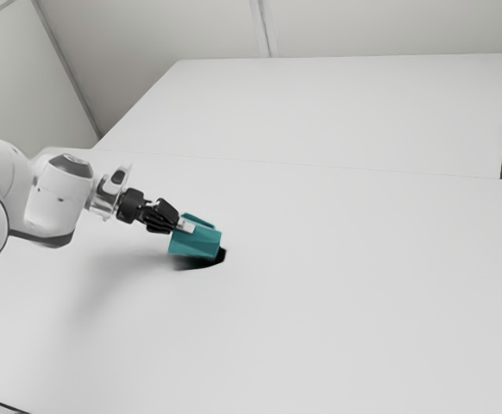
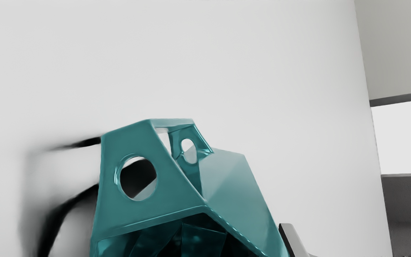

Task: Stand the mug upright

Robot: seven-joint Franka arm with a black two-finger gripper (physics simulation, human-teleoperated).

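The teal faceted mug (image 1: 195,242) is on its side rather than upright: its angular handle (image 1: 201,220) is uppermost, and its open mouth (image 2: 177,242) is turned toward the tool (image 1: 182,227). The tool is right up against the mug at the mouth end, but whether it is open or closed on the wall cannot be told from these views. Nor can it be settled whether the mug bears fully on the tabletop (image 1: 346,310), though a dark shadow (image 1: 197,265) falls just beneath it.

The glossy body looks hard, probably ceramic or stiff plastic, so it should not give under pressure. It is likely light to middling in weight, and its smooth facets might slip or pivot in a loose grasp. The wall near the mug's rim seems the sensible place to hold it; the handle, with a round hole (image 2: 137,178) through it (an odd touch for a cup), would probably let the body swing. Setting it upright calls for turning the mouth upward and bringing the base down gently, since a hard knock could chip it.

Around the mug the tabletop is plain, matte and white. Beyond the mug stands a broad pale panel (image 1: 337,112), backed by a grey wall (image 1: 363,26). The white arm (image 1: 57,203) reaches the mug from the exterior view's left.
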